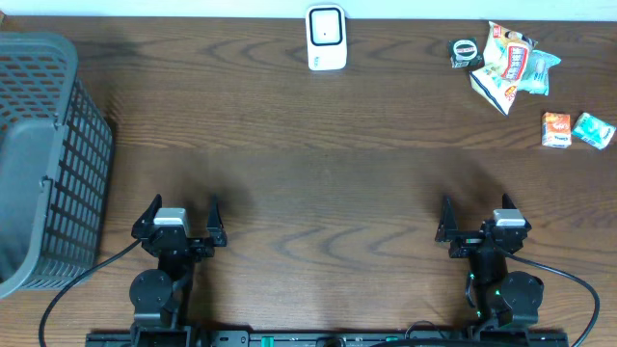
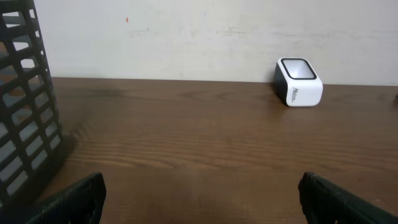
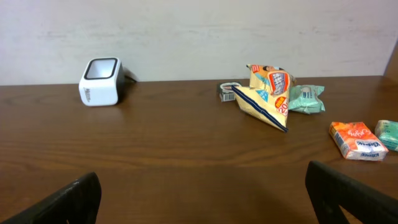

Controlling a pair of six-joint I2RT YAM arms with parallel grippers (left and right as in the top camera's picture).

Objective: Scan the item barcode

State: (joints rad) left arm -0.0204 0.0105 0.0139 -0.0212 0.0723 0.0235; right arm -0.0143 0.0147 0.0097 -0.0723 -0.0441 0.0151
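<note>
A white barcode scanner [image 1: 326, 38] stands at the far middle of the wooden table, also seen in the left wrist view [image 2: 298, 82] and the right wrist view [image 3: 99, 81]. At the far right lie the items: a yellow snack bag [image 1: 504, 65] [image 3: 267, 93], a teal packet [image 1: 540, 72] [image 3: 306, 99], a small dark pack [image 1: 466, 52], an orange packet [image 1: 555, 129] [image 3: 355, 140] and a teal one [image 1: 593, 130] [image 3: 388, 134]. My left gripper [image 1: 183, 207] [image 2: 200, 193] and right gripper [image 1: 474, 206] [image 3: 202, 193] hover open and empty near the front edge.
A large grey mesh basket [image 1: 43, 154] [image 2: 25, 118] stands at the left edge of the table, close to my left arm. A pale wall [image 3: 199, 31] rises behind the table's far edge.
</note>
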